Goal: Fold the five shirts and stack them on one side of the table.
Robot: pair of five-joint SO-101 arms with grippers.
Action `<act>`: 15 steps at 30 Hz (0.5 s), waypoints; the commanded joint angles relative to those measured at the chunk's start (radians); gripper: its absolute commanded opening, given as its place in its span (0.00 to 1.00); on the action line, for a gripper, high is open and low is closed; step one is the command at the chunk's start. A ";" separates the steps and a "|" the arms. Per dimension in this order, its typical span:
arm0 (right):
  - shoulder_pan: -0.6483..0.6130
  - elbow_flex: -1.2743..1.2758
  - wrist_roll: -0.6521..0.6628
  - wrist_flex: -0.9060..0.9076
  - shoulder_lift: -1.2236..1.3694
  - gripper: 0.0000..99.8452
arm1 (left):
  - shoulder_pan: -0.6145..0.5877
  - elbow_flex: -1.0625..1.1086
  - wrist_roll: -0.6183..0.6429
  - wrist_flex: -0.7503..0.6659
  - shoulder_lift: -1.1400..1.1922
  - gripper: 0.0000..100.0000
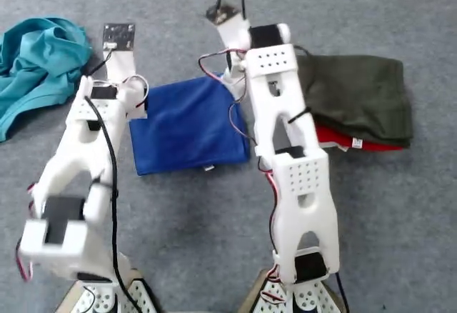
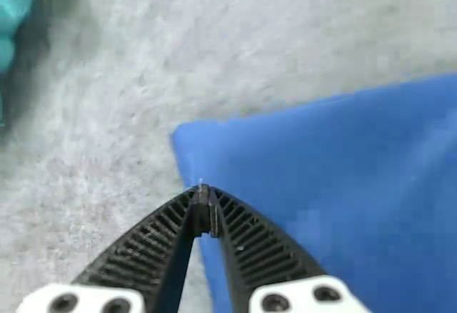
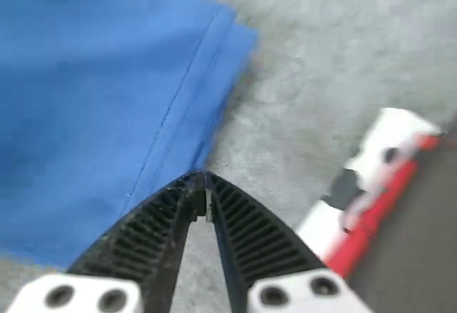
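Step in hand, by judgement: transfer of the folded royal-blue cotton shirt [image 1: 187, 126] to the stack on the right side of the grey felt-covered table [image 1: 214, 241].

Position of the work: flat on the felt between the two arms, folded to a near-square. Well apart from the crumpled teal shirt [image 1: 39, 59] at the far left. Near the folded olive-green shirt [image 1: 357, 95], itself lying on the folded red shirt [image 1: 371, 143].

Procedure:
1. Confirm a pinch through all layers at each side edge, not the top layer alone.
2. Raise both sides together and level, to prevent sagging and opening of the fold.
3. Hold light tension across the cloth, avoiding a pull strong enough to drag an edge free.
4. Carry above the olive-green shirt without brushing it, then lower squarely, edges aligned.

Likely fault: slip of one edge, followed by unfolding.

Pose:
- Left arm: extended forward from its base, wrist tipped down. Left gripper [image 2: 202, 202] at the shirt's left edge, just beside the far corner, tips closed against each other. Cloth between them or not: cannot tell.
- Right arm: extended farther forward, wrist tipped down. Right gripper [image 3: 202, 184] at the shirt's right edge beside the stitched seam, tips likewise closed. Hold on the cloth: cannot tell.
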 commanded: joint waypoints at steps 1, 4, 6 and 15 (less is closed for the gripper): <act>0.003 -0.062 -0.005 0.003 0.061 0.01 | -0.048 -0.105 -0.006 -0.032 0.143 0.03; 0.023 -0.117 -0.008 0.011 0.128 0.01 | -0.076 -0.151 -0.006 -0.031 0.215 0.03; 0.038 -0.165 -0.008 0.031 0.154 0.01 | -0.079 -0.154 -0.006 -0.031 0.218 0.03; 0.081 -0.383 -0.009 0.104 0.119 0.01 | -0.077 -0.165 -0.006 0.095 0.035 0.03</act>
